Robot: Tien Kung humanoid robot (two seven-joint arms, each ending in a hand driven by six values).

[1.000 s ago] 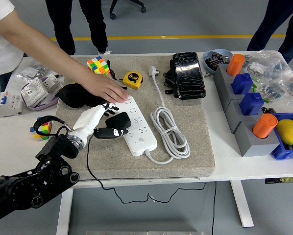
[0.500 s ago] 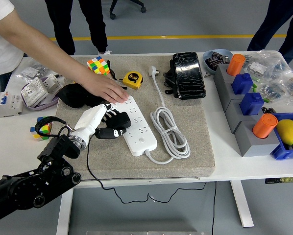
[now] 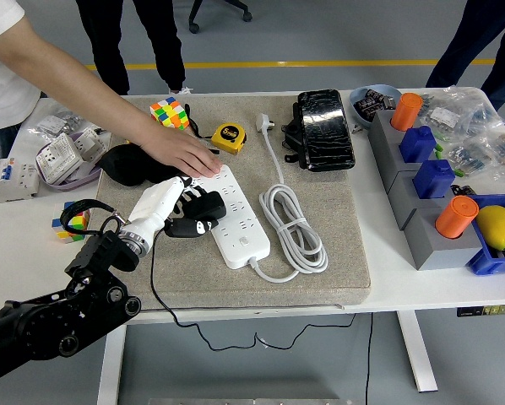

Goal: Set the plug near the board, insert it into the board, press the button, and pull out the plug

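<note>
White-shelled, the robot's left hand (image 3: 178, 211) curls its fingers around the black plug (image 3: 203, 207), which sits on the left edge of the white power strip (image 3: 236, 218). That strip lies on a grey mat (image 3: 337, 245) on the desk (image 3: 24, 245), its long axis running from far left to near right, and a person's hand (image 3: 183, 154) presses on its far end. At the desk's right edge, a blue bin (image 3: 487, 260) holds a lemon (image 3: 497, 226).

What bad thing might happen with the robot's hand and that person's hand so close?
The left hand grips the black plug on the power strip, right beside the person's hand holding the strip. A jerk might bump those fingers. A tilted pull might jam the plug or drag the strip.
</note>
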